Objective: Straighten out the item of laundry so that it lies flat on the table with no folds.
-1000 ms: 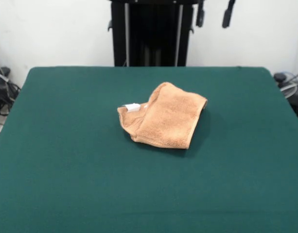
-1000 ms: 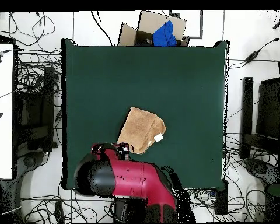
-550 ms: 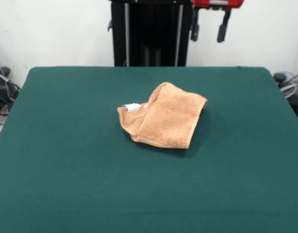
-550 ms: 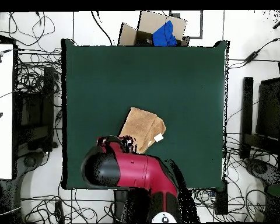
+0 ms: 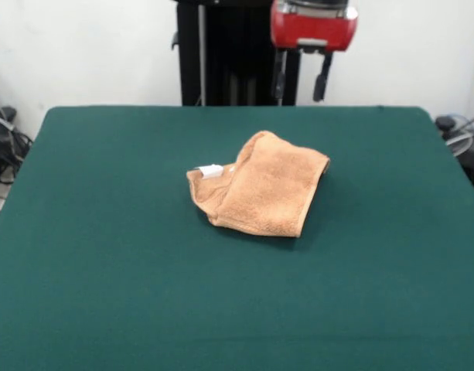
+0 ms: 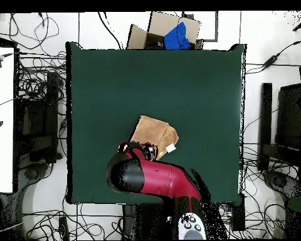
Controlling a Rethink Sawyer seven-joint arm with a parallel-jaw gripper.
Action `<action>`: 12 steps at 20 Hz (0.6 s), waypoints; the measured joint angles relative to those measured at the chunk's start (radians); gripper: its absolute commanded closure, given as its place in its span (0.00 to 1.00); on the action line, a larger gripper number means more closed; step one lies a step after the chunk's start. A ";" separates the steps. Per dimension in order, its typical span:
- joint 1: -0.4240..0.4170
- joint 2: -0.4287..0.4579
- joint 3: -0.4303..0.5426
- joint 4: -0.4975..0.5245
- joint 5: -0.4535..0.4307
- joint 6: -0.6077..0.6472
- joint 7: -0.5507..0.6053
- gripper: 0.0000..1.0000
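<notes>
Movement: down comes the end effector (image 5: 301,76) — a second ago only its two dark tips showed at the top of the front view, and now the red head is in full sight, shifted across toward the middle. Overhead, the red arm (image 6: 154,179) has swung in over the desk's near edge; the towel has not budged.

End effector: two dark fingers (image 5: 322,77) hang straight down, parted with a clear gap between them, nothing held. It hangs in the air well above the desk (image 5: 105,255), over one end of the towel, not touching it.

Towel: the orange-tan towel (image 5: 261,192) lies near the desk's middle, doubled over on itself in a rumpled wedge, not flat. Its small white tag (image 5: 210,171) sticks out at one corner.

Front view only: the spread of the fingers and the folded top layer of the towel show plainly here.

Overhead only: the end effector covers one end of the towel (image 6: 156,132), and the tag (image 6: 170,149) peeks out beside it. The end effector's opening cannot be read from above. Cables lie tangled on the floor all round the desk (image 6: 197,81).

Containers: a cardboard box (image 6: 154,28) sits beyond the desk's far edge with something blue (image 6: 177,37) in it.

Arm pose: reaching from the base out over the desk, wrist pointing down.
</notes>
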 measured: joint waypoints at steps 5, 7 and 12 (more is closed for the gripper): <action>-0.022 0.030 0.000 -0.002 0.000 -0.011 0.000 0.00; -0.028 0.042 0.000 -0.004 0.000 -0.012 0.000 0.00; -0.038 0.069 0.000 -0.010 0.000 -0.014 0.000 0.00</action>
